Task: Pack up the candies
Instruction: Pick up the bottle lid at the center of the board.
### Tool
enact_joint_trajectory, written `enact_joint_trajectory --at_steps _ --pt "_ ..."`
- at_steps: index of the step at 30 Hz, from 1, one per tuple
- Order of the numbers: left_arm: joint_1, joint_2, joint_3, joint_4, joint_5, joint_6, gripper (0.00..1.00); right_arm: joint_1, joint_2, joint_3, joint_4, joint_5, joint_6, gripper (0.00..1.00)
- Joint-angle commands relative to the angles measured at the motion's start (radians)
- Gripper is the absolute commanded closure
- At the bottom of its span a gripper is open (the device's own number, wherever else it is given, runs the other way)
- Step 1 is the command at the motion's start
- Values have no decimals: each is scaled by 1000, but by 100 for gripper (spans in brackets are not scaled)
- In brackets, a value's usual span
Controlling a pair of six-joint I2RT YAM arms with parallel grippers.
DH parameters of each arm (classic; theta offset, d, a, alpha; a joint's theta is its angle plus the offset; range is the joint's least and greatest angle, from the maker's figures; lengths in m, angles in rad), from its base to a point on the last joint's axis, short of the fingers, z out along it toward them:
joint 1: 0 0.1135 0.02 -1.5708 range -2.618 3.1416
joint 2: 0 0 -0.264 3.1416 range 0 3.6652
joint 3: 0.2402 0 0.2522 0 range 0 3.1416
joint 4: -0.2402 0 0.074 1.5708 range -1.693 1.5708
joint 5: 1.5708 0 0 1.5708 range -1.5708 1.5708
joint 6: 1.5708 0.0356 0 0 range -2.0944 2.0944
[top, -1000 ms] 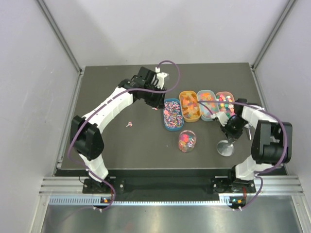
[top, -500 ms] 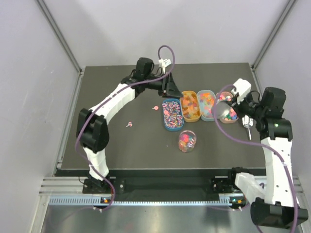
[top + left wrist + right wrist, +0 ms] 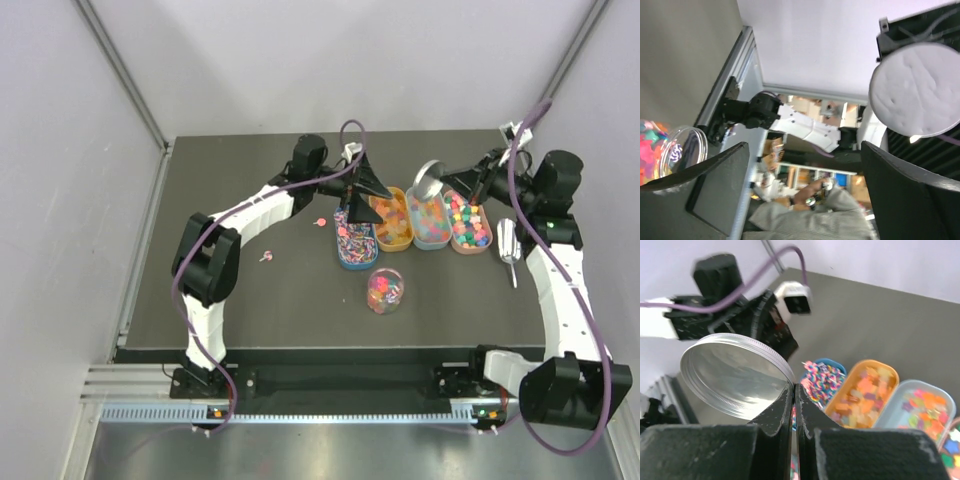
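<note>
Right hand (image 3: 794, 390) pinched on the rim of a metal lid (image 3: 735, 375), held up over the row of trays (image 3: 428, 248). Left hand (image 3: 366, 182) spread wide, empty, near blue tray (image 3: 355, 268). Candies (image 3: 392, 222) fill the trays and the clear jar (image 3: 385, 290) on the surface (image 3: 250, 300).

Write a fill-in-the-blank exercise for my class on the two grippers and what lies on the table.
1. The right gripper has its jaws shut on a round silver ____.
2. The jaws of the left gripper stand ____, with nothing between them.
3. ____ oval trays of candies stand in a row.
4. The metal scoop lies on the table to the ____ of the trays.

Missing words: lid; open; four; right.
</note>
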Motion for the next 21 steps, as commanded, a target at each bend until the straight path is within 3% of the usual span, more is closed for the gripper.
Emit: enact_joint_trajectory --at_steps 1,8,13,18,21 --pt "34 -21 -45 237 18 -198 2 -6 13 -3 213 -95 159 100" --pt "71 29 99 270 14 -263 2 -4 4 -78 224 -181 187 100" --pt "55 16 81 296 1 -309 2 28 7 -135 224 -183 141 100" --pt "38 -13 58 270 5 -286 2 36 41 -135 219 -146 94 100" --pt "47 -44 38 204 3 -214 3 46 15 -115 125 -28 -18 100"
